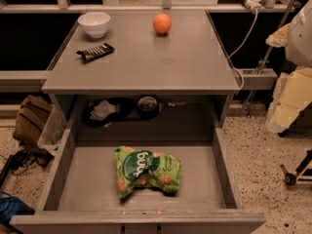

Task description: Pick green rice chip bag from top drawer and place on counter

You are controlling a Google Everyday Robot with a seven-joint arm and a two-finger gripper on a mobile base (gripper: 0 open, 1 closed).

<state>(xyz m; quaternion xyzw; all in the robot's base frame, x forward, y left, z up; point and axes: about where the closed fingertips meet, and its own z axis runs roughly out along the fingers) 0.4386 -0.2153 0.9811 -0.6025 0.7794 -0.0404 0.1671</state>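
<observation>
The green rice chip bag (146, 172) lies crumpled on the flat bottom of the open top drawer (73, 179), near the middle and a little toward the front. The drawer is pulled out below the grey counter (146, 62). My gripper is in view at the right edge. A white and cream shape (292, 82) that may be part of my arm stands at the right edge, beside the counter and well away from the bag.
On the counter are a white bowl (94, 23) at the back left, an orange (162, 23) at the back middle and a small black candy bar (95, 51) on the left. Dark items (122, 108) sit on the shelf behind the drawer. A brown bag (31, 121) lies on the floor at the left.
</observation>
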